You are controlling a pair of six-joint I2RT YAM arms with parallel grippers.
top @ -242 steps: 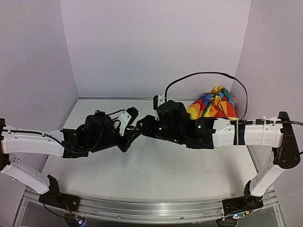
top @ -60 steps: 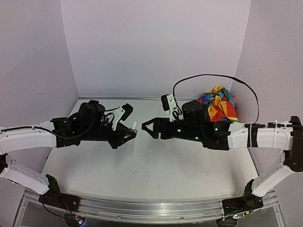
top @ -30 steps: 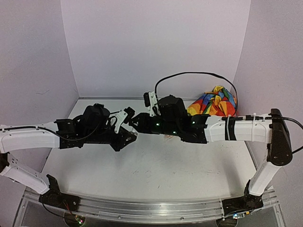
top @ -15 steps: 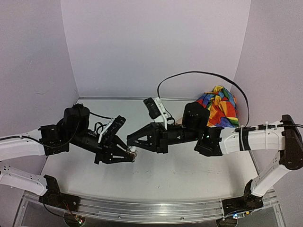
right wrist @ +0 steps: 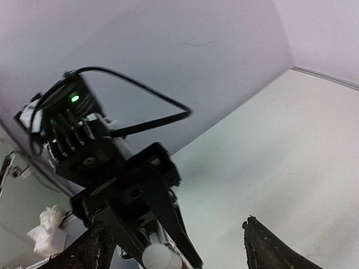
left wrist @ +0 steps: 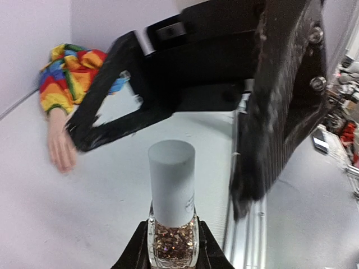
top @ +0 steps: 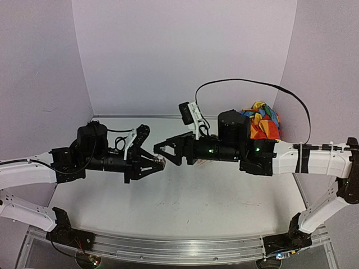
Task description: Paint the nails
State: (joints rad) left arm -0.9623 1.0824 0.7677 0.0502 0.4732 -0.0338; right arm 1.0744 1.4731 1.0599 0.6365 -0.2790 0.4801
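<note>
- glitter-flecked polish bottle [top: 161, 163] sits clenched in the left gripper [top: 156, 165] over the middle of the table [top: 168, 207] in the top view. the right gripper [top: 162, 155] faces it from the right, jaws spread, tips just beside the bottle. the rainbow sleeve [top: 263, 124] lies far right, behind the right arm; the nails cannot be made out here.
- left wrist view: the left fingers pinch the bottle's glass base, with its white cap [left wrist: 171, 182] upright and on. the right gripper's black fingers stand wide on either side of the cap, not touching it. the mannequin hand [left wrist: 60, 143] lies on the table beside its sleeve, well apart from the bottle. the nails [left wrist: 66, 165] are too blurred to tell from the fingers.
- right wrist view: the released right fingers [right wrist: 263, 249] frame the left gripper, with the cap's top low between them.
- judged step: opening the bottle, with no painting begun. the next move calls for the right jaws to centre on the cap, close and twist while the left grips firm. the brush would then go to the fingertips.
</note>
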